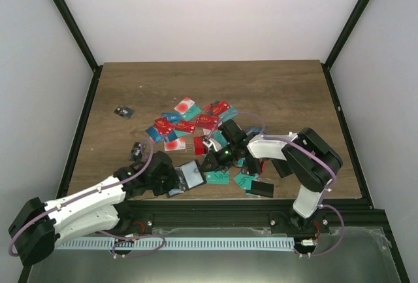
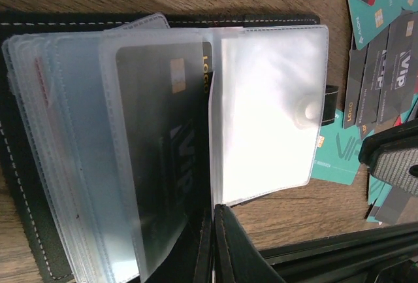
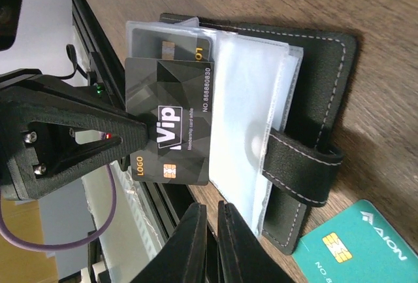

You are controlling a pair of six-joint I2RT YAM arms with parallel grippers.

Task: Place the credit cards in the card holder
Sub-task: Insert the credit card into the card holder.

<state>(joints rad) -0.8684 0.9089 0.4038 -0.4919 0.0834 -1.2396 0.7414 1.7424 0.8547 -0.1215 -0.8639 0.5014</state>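
Observation:
The card holder [image 1: 194, 175] lies open near the front edge, its clear sleeves fanned over the black stitched cover [image 3: 326, 74], clasp tab to the right. One black VIP card [image 2: 163, 152] sits inside a sleeve. A second black VIP card [image 3: 170, 126] stands on edge over the sleeves, pinched at its long edge by my left gripper [image 3: 145, 133], which is shut [image 2: 214, 208] and reaches in from the holder's left [image 1: 175, 182]. My right gripper [image 3: 212, 208] hangs to the right of that card with its fingers nearly together and nothing between them [image 1: 210, 162]. Several red, teal and blue credit cards [image 1: 196, 123] lie scattered behind.
A teal card [image 3: 353, 250] lies beside the clasp tab, and grey and teal cards [image 2: 372, 15] lie to the holder's right. A flat black case [image 1: 263, 188] sits front right, and a small dark item [image 1: 124, 111] sits far left. The black front rail [image 1: 228, 208] runs close below the holder.

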